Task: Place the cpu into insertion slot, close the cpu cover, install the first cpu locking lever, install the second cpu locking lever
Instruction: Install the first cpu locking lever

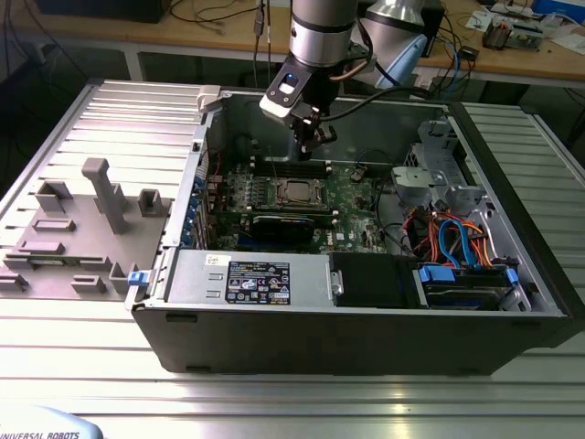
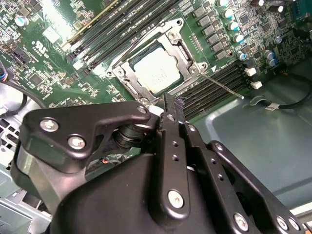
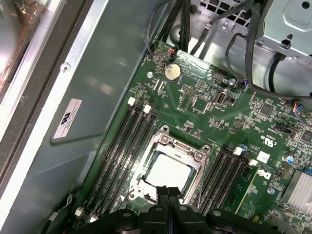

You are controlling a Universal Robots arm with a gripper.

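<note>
Silver ribbed metal forms the table in the exterior view. On it rests a dark computer case, lying on its side with the side panel off. To the exterior view's left of the case lies a grey fixture tray with several upright blocks.

Inside the case, a green circuit board covers the floor. The robot arm comes down from above into the case, and its black gripper hangs over the board near the far wall, close to the socket. In both wrist views the gripper's two fingers are pressed together with nothing between them.

Near the middle of the board is the insertion slot, a square socket with a silver rim. Rows of long black memory slots flank it on two sides. The cpu cover, a thin silver frame with a square window, lies flat over the socket. The cpu sits in the socket, its dull silver top showing through the window.

In the second wrist view, a thin silver locking lever reaches out from one corner of the socket across the memory slots. Whether it is latched cannot be told.
</note>
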